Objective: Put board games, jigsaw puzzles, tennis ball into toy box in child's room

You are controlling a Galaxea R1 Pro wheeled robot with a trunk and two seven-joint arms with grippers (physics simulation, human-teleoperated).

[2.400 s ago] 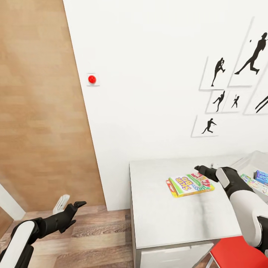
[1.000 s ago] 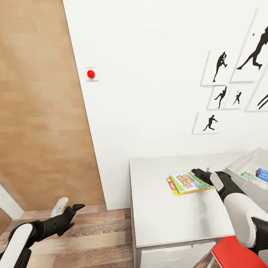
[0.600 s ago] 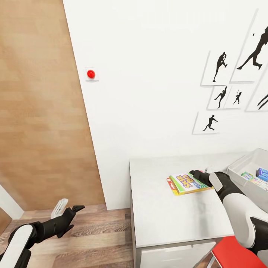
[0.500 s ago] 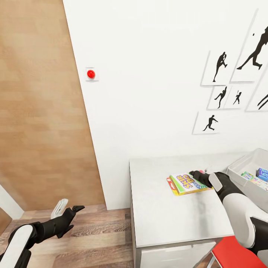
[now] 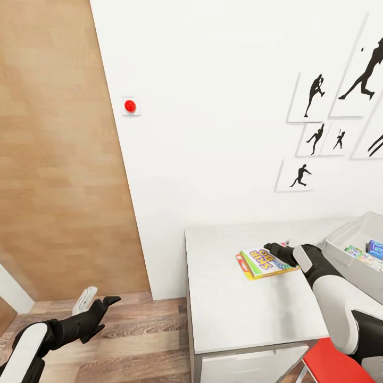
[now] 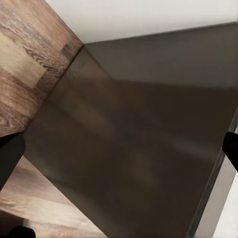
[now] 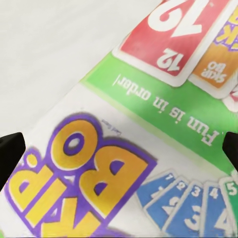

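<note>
The table (image 5: 239,314) bears the toy box (image 5: 340,246) just beyond the right gripper's wrist, with small boxes inside. The green-edged board game (image 5: 260,263) lies flat directly under the right gripper (image 5: 272,249), whose fingers stand spread wide above its cover. The left gripper (image 5: 109,302) hangs low over the floor (image 5: 143,340), fingers apart.

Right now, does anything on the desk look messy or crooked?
Yes, a little. The green-edged board game lies at a slant on the table, not square with its edges. It sits outside the toy box, with the right gripper over it.
</note>
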